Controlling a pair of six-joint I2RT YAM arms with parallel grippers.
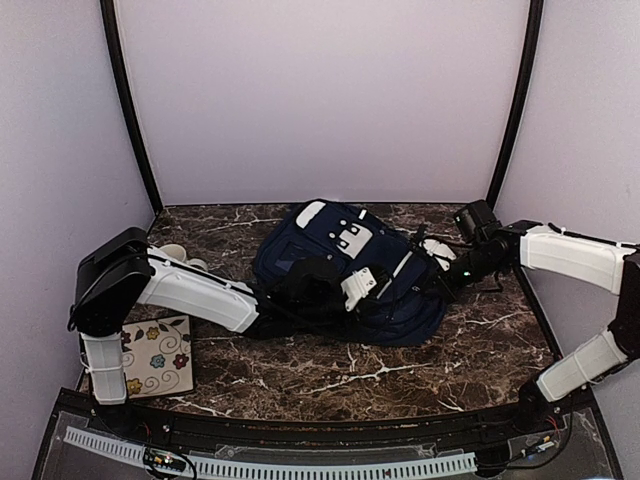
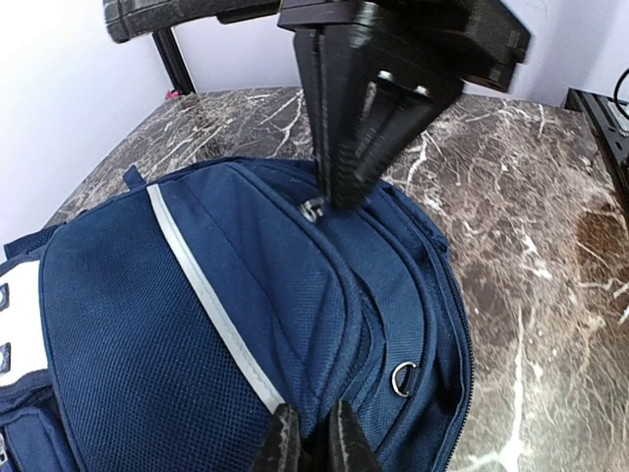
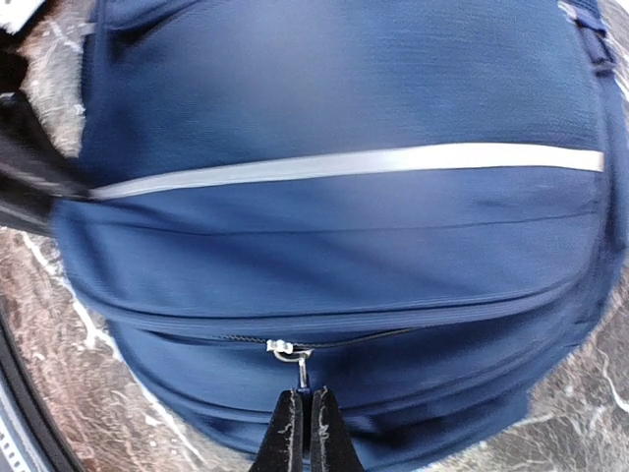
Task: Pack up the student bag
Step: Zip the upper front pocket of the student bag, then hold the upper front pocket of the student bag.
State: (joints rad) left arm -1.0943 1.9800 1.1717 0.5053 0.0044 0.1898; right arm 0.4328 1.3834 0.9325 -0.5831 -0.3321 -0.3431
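1. the student bag (image 1: 300, 255) lies flat in the middle of the marble table (image 1: 400, 370), and both of my grippers are on it.
2. my right gripper (image 3: 307, 433) has its jaws pressed together on the small metal zipper pull (image 3: 303, 372). the tab runs straight down between the two fingertips.
3. that pull hangs from the zipper slider (image 3: 280, 346), which sits on a dark zip line running across the bag's side. above the zip line, a pale grey stripe (image 3: 344, 162) crosses the navy fabric.
4. from the left wrist camera i see the same right gripper from the other side. it stands over the far edge of the bag with its black fingertips at the slider.
5. my left gripper (image 2: 313, 425) is narrow, with a fold of navy fabric pinched between its fingers at the near edge of the bag. a small metal ring (image 2: 403, 379) lies on the seam just to the right of it.
6. from above, the left arm reaches in from the left across the bag's front and the right arm comes in from the right. the bag's white patch (image 1: 355, 238) with dark studs faces up.
7. a flowered square (image 1: 158, 358) lies flat on the table by the left arm's base, well apart from the bag.
8. a couple of small white things sit behind the left arm; i cannot tell what they are.
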